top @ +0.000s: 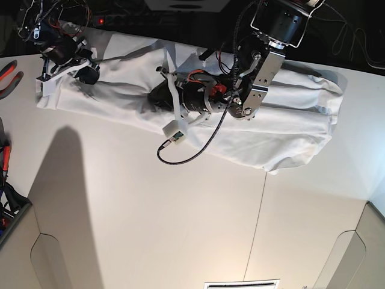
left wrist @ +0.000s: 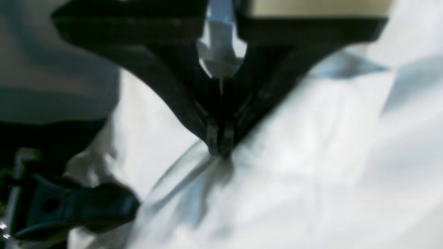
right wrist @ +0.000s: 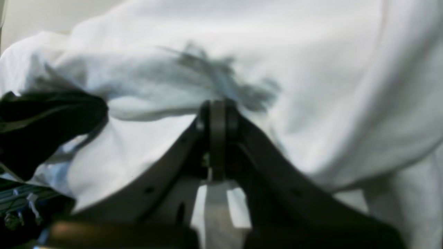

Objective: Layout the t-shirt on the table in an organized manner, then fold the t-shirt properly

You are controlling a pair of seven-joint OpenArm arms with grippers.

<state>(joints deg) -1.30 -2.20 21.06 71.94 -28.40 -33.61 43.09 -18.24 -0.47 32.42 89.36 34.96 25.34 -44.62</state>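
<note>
**Both claws pinched on white cloth, t-shirt strung across far side of table**

Left claw (left wrist: 220, 147) is seen pressed together, tips buried in a gather of white fabric; creases fan out from the pinch, so cloth is judged to be nipped between the tips. Right claw (right wrist: 218, 114) is likewise closed, tips meeting against a bunched fold, with dark crease shadows radiating just above. A second dark arm part is visible at the lower left of each wrist view; which part it is cannot be told through the blur.

In the base view the t-shirt (top: 289, 129) is laid as a long wrinkled band across the far part of the table (top: 150, 229), from the right arm's wrist near one end to a rounded lobe at the other. The left arm (top: 255, 90) is angled down onto the middle of the band, with a loose cable (top: 198, 147) trailing onto the tabletop. Sleeves and collar are not made out. Red-handled pliers (top: 9, 75) lie at the table edge, well apart from the shirt.

Handling judgement: cloth is light, limp, non-fragile; no shape is held by it, and it drags and bunches when pulled. Slip out of a thin pinch is likely if only one layer is caught. Hold is best taken at stitched hems, shoulder seams or corners, both claws well apart, so the panel can be tensioned flat.
</note>
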